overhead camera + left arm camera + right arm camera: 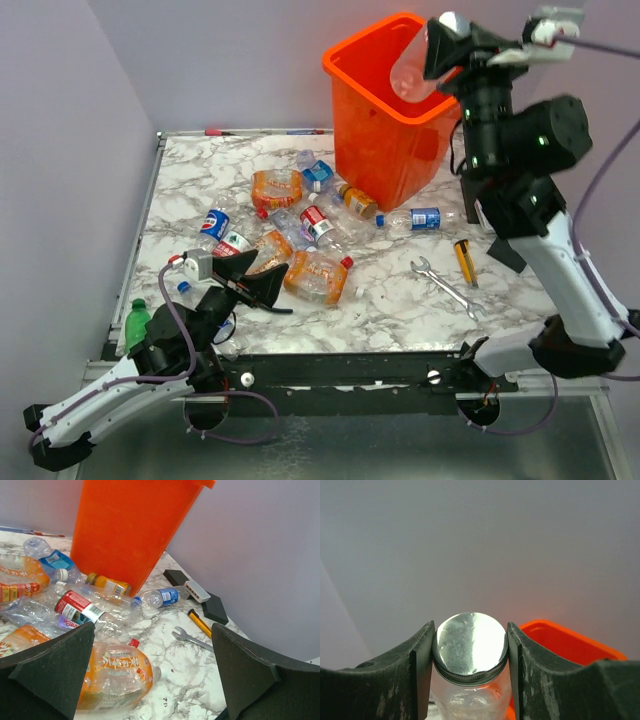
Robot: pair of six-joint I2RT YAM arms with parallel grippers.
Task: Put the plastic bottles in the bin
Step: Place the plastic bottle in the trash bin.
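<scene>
right fingers grip silver-capped bottle; orange-label bottle shows chinese characters

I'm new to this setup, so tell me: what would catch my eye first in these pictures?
The bright orange bin at the table's far side, with the right end effector holding a clear silver-capped bottle up at its rim. Then the crushed bottles littering the marble tabletop before it, the left end effector open at their near side.
</scene>
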